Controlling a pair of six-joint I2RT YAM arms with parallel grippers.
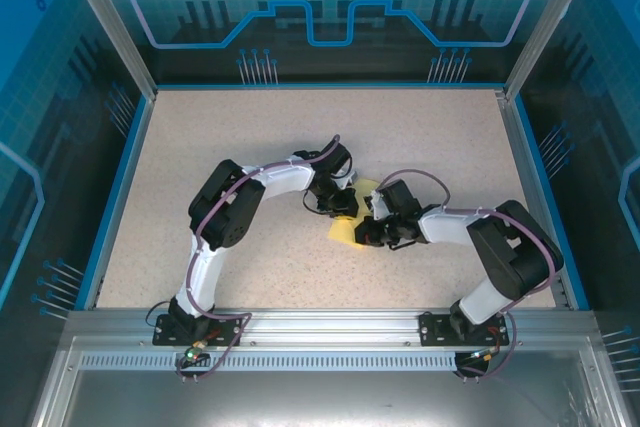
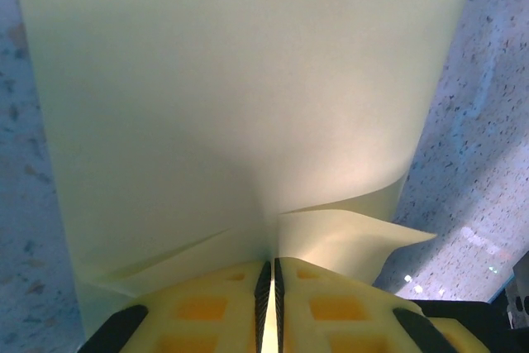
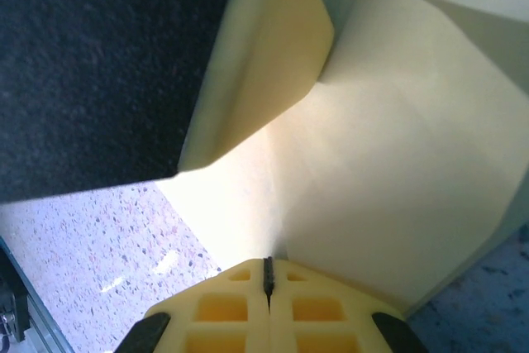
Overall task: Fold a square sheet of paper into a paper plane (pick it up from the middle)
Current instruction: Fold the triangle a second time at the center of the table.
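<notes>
The square sheet of paper [image 1: 347,233] is pale yellow and lies partly folded between my two grippers on the table's middle. My left gripper [image 1: 343,207] is shut on it; in the left wrist view the sheet [image 2: 231,80] fans out from the pinched jaws of the left gripper [image 2: 269,269], with a loose flap curling to the right. From the other side my right gripper [image 1: 373,231] is shut on the sheet too. In the right wrist view the paper [image 3: 397,163] rises folded from the closed right gripper [image 3: 267,267]. A paper plane is out of view.
The speckled beige table [image 1: 200,137] is rimmed by a blue border [image 1: 112,197] and glass walls. A dark body [image 3: 83,55], probably the left arm, looms close beside the sheet in the right wrist view. The metal rail [image 1: 320,322] holds both arm bases.
</notes>
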